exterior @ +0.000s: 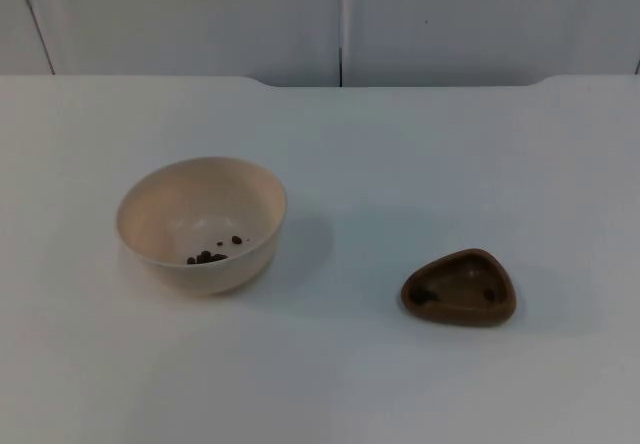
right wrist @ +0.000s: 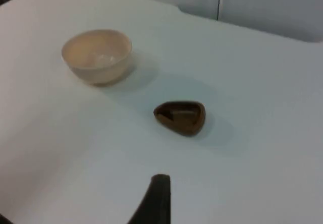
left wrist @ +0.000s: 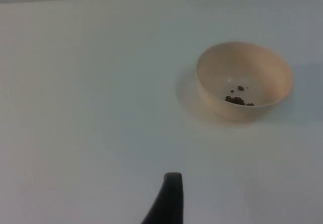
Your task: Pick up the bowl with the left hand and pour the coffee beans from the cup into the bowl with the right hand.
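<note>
Both fingers (left wrist: 169, 199) hang well apart from bowl (exterior: 201, 224) and cup (exterior: 460, 287).

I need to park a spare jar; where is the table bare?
Bare patches: between the cream round bowl and the brown three-cornered cup; behind both, up to the grey partition wall; and along the white table's near edge. Nowhere is crowded.

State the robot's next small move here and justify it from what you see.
Probably keep the left end effector still while the right one moves: the bowl stands ungrasped on the table, holding a few beans, apart from the brown cup.
</note>
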### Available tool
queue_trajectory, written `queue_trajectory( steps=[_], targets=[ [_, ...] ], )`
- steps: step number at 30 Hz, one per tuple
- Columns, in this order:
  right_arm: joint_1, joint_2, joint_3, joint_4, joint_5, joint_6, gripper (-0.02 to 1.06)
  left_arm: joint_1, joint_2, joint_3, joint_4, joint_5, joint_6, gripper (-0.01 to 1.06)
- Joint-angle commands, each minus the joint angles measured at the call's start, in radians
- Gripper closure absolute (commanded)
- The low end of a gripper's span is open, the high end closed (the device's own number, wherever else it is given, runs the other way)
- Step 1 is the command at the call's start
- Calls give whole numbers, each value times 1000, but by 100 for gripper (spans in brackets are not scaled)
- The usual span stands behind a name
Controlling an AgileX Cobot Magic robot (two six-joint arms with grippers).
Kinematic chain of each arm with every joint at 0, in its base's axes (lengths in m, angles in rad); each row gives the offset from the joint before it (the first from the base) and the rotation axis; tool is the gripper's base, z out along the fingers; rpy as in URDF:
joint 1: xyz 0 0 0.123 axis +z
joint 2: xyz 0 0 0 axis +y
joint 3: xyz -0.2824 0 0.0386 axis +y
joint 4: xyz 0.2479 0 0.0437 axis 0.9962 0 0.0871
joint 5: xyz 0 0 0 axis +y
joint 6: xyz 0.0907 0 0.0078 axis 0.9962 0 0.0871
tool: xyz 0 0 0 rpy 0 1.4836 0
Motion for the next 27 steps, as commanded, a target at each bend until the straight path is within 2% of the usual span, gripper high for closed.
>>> queue_trajectory(
  steps=[1, 9, 22, 25, 27],
  targets=[
    [-3, -2, 47, -1, -11, -12, 23, 2, -4, 4, 3, 3, 6, 26],
    [-3, -2, 142, -2, -108, -12, 23, 2, -4, 4, 3, 3, 6, 26],
    [-3, -2, 142, -4, -108, -12, 23, 2, -4, 4, 3, 3, 6, 26],
    [-3, -2, 142, -25, -108, 15, 23, 2, -4, 4, 3, 3, 6, 26],
    [-3, -2, 142, -27, -108, 21, 18, 2, -4, 4, 3, 3, 6, 22]
  ],
)
